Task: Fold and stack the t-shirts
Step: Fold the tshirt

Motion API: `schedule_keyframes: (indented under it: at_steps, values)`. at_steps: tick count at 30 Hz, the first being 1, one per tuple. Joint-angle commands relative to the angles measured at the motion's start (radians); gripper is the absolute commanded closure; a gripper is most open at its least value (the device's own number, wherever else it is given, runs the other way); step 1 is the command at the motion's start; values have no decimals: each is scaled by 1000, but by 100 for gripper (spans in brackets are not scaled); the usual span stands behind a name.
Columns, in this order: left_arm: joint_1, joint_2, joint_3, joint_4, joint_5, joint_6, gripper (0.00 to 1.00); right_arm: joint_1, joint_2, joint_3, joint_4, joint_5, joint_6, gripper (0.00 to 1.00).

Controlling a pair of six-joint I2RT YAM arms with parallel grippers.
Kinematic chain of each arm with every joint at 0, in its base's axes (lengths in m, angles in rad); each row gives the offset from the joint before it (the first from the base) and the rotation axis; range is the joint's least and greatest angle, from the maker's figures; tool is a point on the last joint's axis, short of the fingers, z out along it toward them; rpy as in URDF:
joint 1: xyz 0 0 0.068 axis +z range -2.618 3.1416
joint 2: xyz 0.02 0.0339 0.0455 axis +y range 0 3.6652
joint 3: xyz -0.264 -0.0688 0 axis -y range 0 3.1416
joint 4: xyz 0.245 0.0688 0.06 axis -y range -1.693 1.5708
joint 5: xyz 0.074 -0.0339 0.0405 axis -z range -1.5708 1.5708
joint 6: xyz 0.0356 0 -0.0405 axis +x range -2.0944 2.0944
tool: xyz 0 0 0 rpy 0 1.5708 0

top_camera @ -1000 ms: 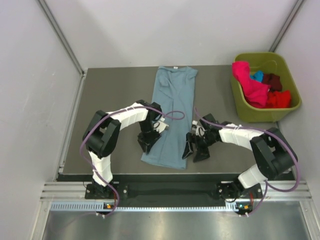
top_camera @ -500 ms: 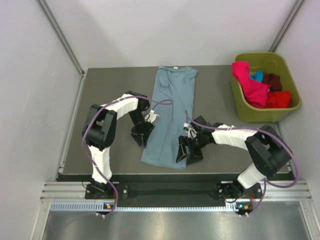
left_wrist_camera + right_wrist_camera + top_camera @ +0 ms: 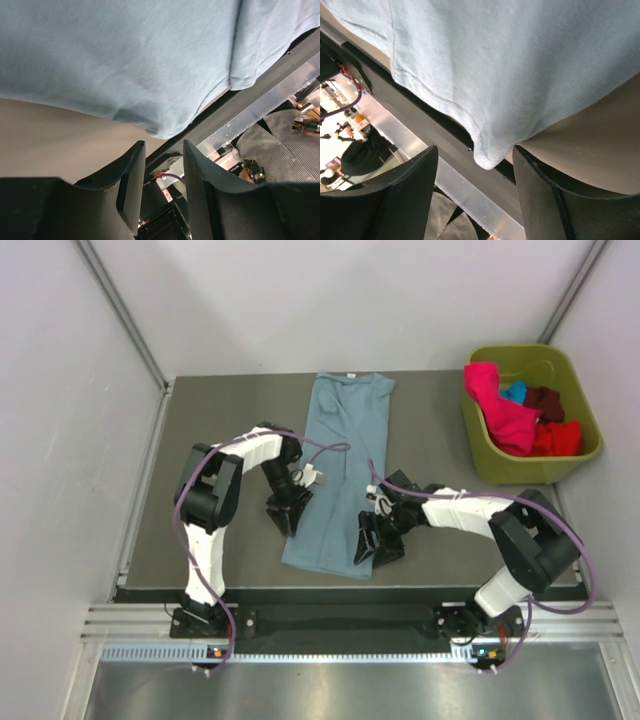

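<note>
A large grey-blue t-shirt [image 3: 342,470] lies folded lengthwise down the middle of the table, collar at the far end. My left gripper [image 3: 284,516] is at the shirt's left edge near the hem. It is open and empty, and the shirt [image 3: 125,60] has a corner just beyond the left gripper [image 3: 160,152] in the left wrist view. My right gripper [image 3: 371,546] is at the near right corner. It is part open, and the shirt's [image 3: 520,65] hem corner hangs between the tips of the right gripper [image 3: 476,162]. Pink [image 3: 497,400], turquoise [image 3: 515,392], maroon [image 3: 546,400] and red [image 3: 560,438] t-shirts lie in the bin.
An olive-green plastic bin [image 3: 590,445] stands at the back right of the dark table [image 3: 215,420]. The table's near edge and a metal rail [image 3: 445,175] run just below both grippers. White walls close in the sides.
My left gripper has hardly moved from the shirt's left edge. My right gripper has moved only slightly left at the shirt's near right corner. The shirt has not shifted.
</note>
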Motion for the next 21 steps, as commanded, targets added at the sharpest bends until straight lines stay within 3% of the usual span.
schedule_keyframes:
  at_steps: [1,21]
  values:
    - [22,-5,-35,-37,-10,3,59,14,10,37,4,8,-10,38]
    - [-8,55,-99,17,58,11,59,-15,72,63,41,23,-26,39]
